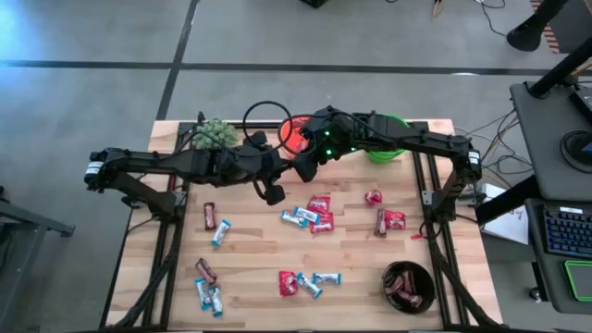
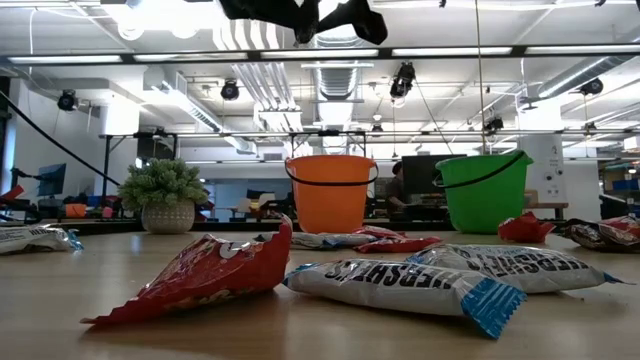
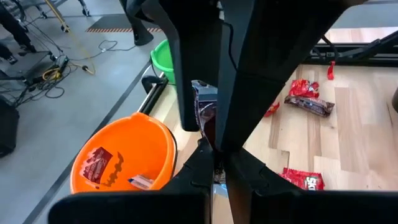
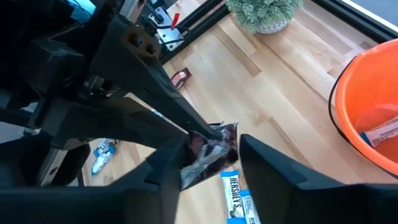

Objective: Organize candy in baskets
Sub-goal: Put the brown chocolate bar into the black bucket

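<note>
Both arms reach inward and meet beside the orange pail [image 1: 294, 135]. The left tool [image 4: 208, 142] pinches a dark brown candy [image 4: 210, 151], and the right tool [image 4: 208, 163] stands wide around it. Loose candies [image 1: 310, 216] litter the table [image 1: 250, 268].

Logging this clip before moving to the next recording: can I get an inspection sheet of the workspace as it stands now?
Surface: wooden table, no spills seen.
Job's things: loose candy scattered across it; orange pail holds a few pieces; black bowl holds brown ones; green pail, contents hidden.
Clutter: potted plant beside the orange pail.
Hands: left hand appears shut on a brown candy; right hand open around it.
Cables: loose on the floor right of the table.
Surroundings: desk with keyboard.
</note>
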`<action>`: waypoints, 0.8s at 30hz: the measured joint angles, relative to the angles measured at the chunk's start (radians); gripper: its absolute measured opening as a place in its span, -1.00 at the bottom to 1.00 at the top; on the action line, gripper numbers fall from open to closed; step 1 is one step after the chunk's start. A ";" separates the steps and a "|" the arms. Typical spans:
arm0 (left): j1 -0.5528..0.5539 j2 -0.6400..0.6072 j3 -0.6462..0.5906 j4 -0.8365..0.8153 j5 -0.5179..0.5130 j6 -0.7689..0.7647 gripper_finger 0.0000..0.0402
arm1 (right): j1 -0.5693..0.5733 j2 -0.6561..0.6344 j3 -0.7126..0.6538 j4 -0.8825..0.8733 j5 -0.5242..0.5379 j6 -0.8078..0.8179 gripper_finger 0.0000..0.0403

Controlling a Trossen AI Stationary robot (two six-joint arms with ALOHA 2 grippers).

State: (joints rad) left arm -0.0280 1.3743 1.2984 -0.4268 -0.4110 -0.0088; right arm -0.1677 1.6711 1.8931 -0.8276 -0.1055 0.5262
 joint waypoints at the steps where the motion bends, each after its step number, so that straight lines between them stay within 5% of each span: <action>1: 0.000 0.000 0.000 0.002 0.000 0.000 -1.00 | 0.000 0.000 0.000 -0.001 0.001 -0.001 -0.38; 7: 0.000 0.000 0.000 -0.003 -0.002 0.000 -1.00 | 0.000 0.000 0.000 -0.004 0.001 -0.016 -0.89; 24: 0.000 0.000 0.000 0.000 0.005 0.008 -0.79 | 0.004 -0.001 0.000 -0.009 -0.006 -0.021 -0.93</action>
State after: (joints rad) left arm -0.0284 1.3743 1.2980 -0.4271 -0.4057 -0.0010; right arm -0.1635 1.6703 1.8931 -0.8363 -0.1116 0.5053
